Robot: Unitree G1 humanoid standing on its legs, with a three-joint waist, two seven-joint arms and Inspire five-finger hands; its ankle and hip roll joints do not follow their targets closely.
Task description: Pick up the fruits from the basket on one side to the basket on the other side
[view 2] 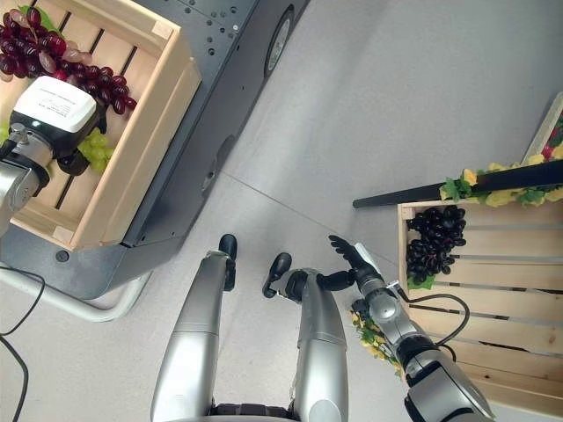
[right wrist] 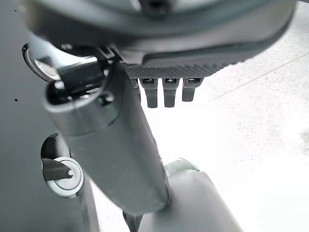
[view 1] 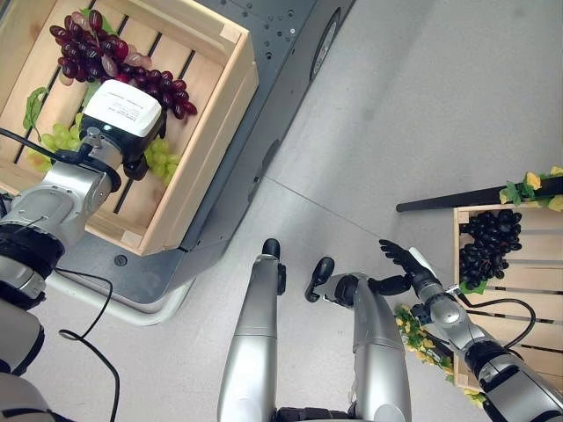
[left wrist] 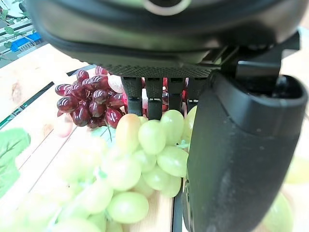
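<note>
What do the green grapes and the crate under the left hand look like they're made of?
Green grapes: probably plastic imitation, given the smooth, waxy, even-sized berries and fabric-like leaf. Crate: pale unfinished wood with slatted boards and visible grain. The left hand hangs over the grapes, fingers straight.

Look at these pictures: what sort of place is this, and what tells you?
Probably a lab or test space, not a kitchen: bare grey floor, a wooden crate on a metal cart, and a second crate with black grapes.

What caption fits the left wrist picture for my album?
Left robot hand reaching down onto green grapes, red grapes just beyond.
</note>
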